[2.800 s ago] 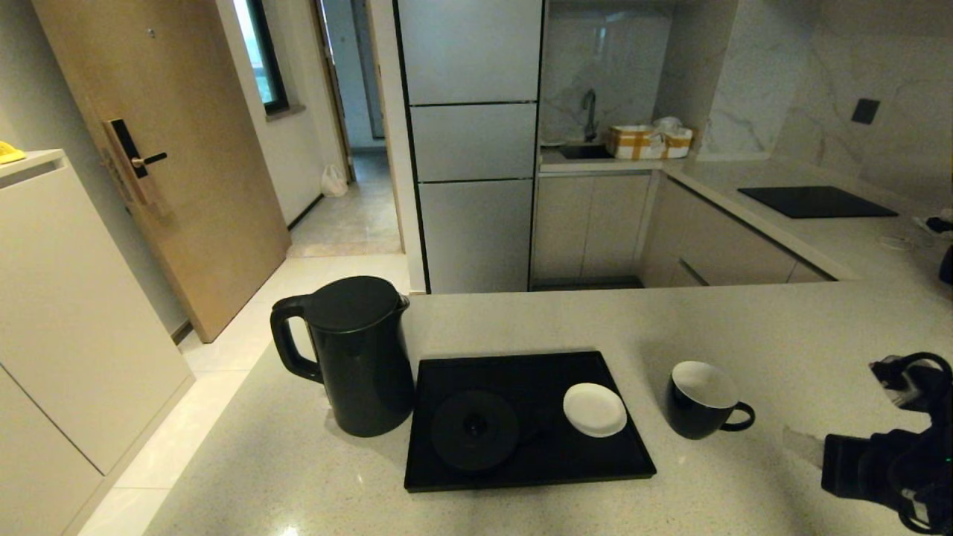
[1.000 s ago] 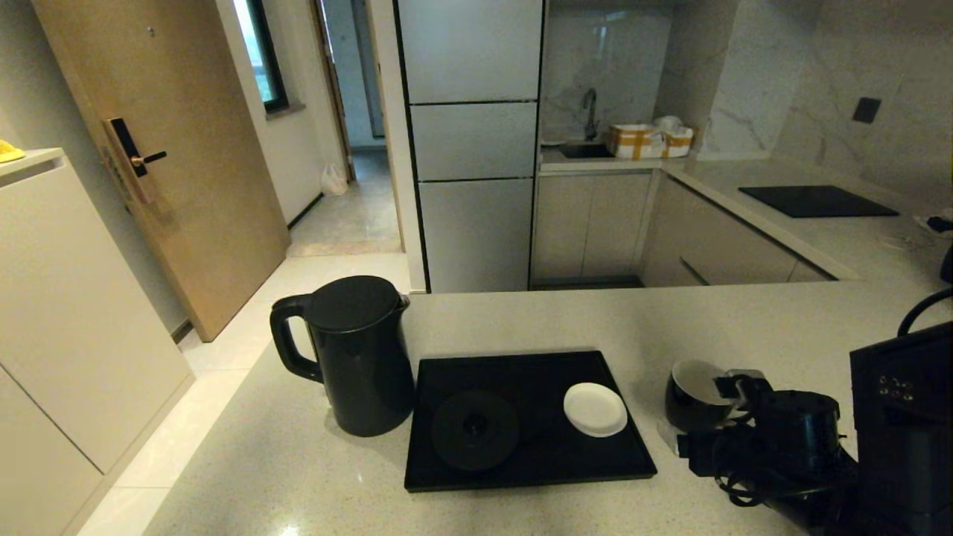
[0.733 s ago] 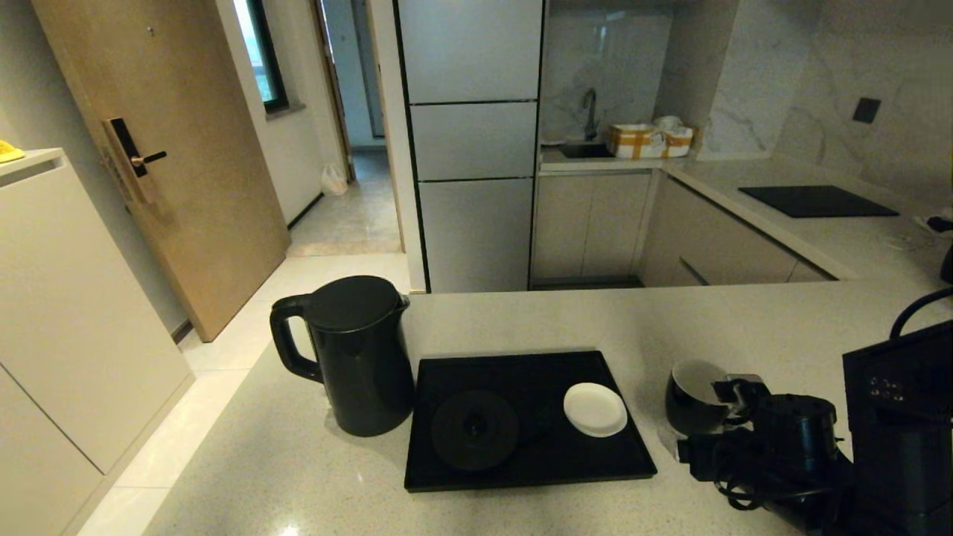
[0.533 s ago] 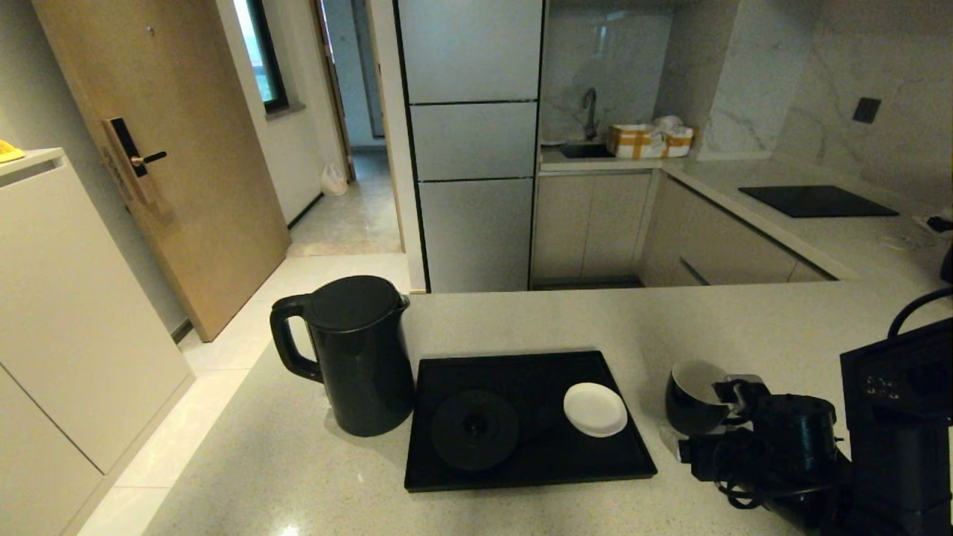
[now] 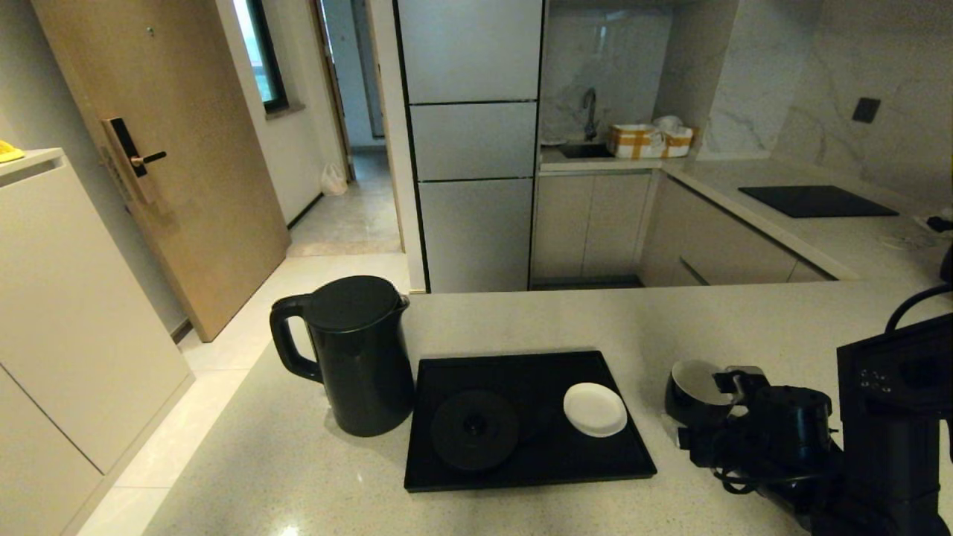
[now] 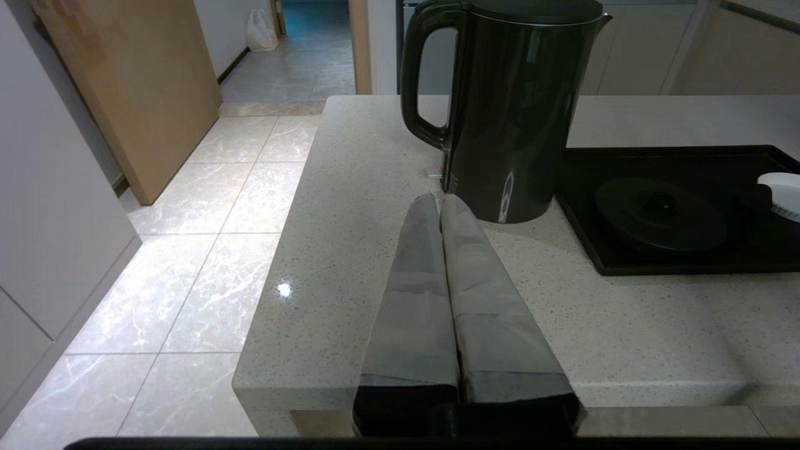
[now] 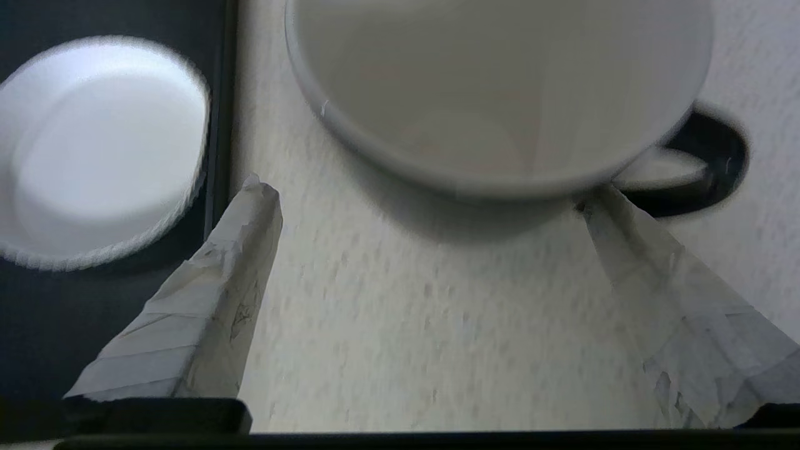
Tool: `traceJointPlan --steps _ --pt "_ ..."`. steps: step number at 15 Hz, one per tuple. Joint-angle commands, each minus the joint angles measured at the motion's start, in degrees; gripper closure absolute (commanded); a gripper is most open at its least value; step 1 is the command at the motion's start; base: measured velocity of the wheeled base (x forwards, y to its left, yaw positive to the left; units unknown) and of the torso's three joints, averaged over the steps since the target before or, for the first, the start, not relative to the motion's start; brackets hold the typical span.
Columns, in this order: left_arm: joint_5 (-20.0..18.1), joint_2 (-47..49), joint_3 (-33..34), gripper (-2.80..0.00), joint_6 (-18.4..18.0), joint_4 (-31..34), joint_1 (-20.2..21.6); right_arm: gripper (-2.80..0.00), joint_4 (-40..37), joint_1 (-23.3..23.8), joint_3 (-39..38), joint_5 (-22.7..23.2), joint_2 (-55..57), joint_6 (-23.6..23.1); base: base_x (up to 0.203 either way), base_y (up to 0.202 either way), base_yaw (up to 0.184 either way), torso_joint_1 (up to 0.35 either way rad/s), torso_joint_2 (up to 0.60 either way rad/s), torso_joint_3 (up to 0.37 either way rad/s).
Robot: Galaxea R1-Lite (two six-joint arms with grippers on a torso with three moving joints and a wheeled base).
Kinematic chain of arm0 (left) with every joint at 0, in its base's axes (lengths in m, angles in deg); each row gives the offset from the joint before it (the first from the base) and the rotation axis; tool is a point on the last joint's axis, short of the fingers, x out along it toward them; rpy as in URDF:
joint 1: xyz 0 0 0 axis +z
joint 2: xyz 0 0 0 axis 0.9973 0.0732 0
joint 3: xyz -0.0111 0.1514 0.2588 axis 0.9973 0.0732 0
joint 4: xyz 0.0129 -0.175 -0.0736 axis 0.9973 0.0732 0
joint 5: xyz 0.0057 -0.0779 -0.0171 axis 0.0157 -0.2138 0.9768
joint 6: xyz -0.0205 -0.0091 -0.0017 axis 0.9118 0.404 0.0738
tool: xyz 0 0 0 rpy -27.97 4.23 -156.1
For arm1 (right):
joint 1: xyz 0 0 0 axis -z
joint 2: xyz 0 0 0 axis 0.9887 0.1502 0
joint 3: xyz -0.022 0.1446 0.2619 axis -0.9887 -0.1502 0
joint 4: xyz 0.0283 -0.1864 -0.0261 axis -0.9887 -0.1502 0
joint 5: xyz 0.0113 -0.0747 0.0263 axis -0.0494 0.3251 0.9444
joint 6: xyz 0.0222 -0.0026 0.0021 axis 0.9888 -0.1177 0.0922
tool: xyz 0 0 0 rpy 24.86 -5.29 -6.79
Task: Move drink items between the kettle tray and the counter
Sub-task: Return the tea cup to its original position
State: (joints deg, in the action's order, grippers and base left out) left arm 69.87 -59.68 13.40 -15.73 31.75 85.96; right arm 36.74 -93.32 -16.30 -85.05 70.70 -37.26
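The black cup [image 5: 689,388] with white inside stands on the counter [image 5: 521,320], right of the kettle tray [image 5: 521,368]. My right gripper [image 5: 703,411] is open at the cup. In the right wrist view its fingertips [image 7: 256,194] flank the near side of the cup [image 7: 500,94], one tip by the handle root; the right gripper [image 7: 428,200] holds nothing. The tall black kettle [image 5: 357,353] stands on the counter against the tray's left edge. My left gripper [image 6: 440,200] is shut and empty, high over the counter's near edge, pointing at the kettle [image 6: 512,112].
On the tray lie the flat round kettle base [image 5: 474,430] and a small white saucer [image 5: 594,409], close to the tray's right rim. The counter's left edge drops to the tiled floor [image 5: 223,350]. A black cooktop panel [image 5: 815,201] sits far back right.
My right arm has come in from the lower right corner to the cup, then edged slightly closer over the last second. Cup, kettle and tray have not moved.
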Motion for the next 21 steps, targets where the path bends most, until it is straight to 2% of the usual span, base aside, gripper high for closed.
traceJointPlan --steps 1,8,15,21 --pt "0.0 0.07 0.01 0.0 0.02 -0.05 0.11 -2.8 0.49 0.27 1.48 -0.53 0.84 -0.28 0.0 0.0 0.0 0.0 0.0 0.0" --pt "0.0 0.07 0.01 0.0 0.02 -0.05 0.1 -2.8 0.49 2.55 6.45 -0.97 4.03 -0.98 0.0 0.0 0.0 0.0 0.0 0.0" --pt "0.0 0.07 0.01 0.0 0.02 -0.05 0.02 -2.8 0.49 2.48 9.12 -3.15 5.66 -0.7 0.0 0.0 0.0 0.0 0.0 0.0" --pt "0.0 0.07 0.01 0.0 0.02 -0.05 0.02 -2.8 0.49 2.29 11.15 -3.08 6.55 -0.81 0.0 0.0 0.0 0.0 0.0 0.0"
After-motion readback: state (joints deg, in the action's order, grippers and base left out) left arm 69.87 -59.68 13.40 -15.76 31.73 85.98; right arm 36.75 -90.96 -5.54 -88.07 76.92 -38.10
